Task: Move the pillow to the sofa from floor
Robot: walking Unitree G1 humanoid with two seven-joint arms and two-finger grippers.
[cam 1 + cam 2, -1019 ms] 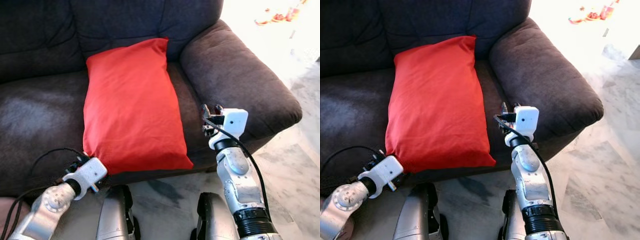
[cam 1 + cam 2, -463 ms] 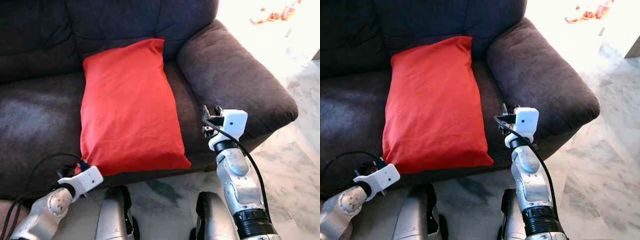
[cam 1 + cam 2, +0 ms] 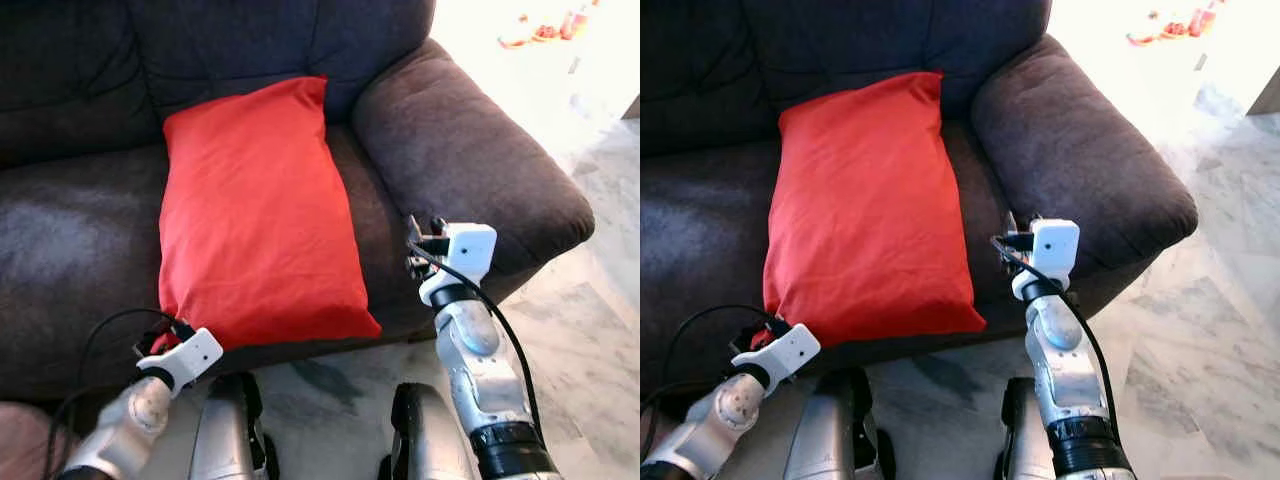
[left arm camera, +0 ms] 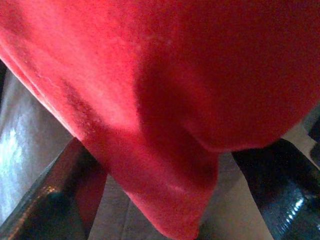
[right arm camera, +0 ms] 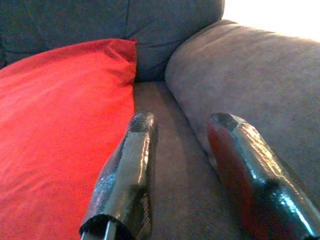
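Now the red pillow [image 3: 255,210] lies flat on the dark sofa [image 3: 470,150] seat, next to the armrest. Its near corner sits between the left gripper [image 4: 160,200] fingers, which are apart and not squeezing it. Beside the pillow's other edge, the right gripper [image 5: 185,165] hangs over the seat with its fingers open.

The pillow [image 3: 255,215] lies on the sofa [image 3: 70,225] seat, its far end against the backrest, left of the armrest [image 3: 465,165], with the left gripper [image 3: 160,340] at its near-left corner and the right gripper [image 3: 420,243] between pillow and armrest.
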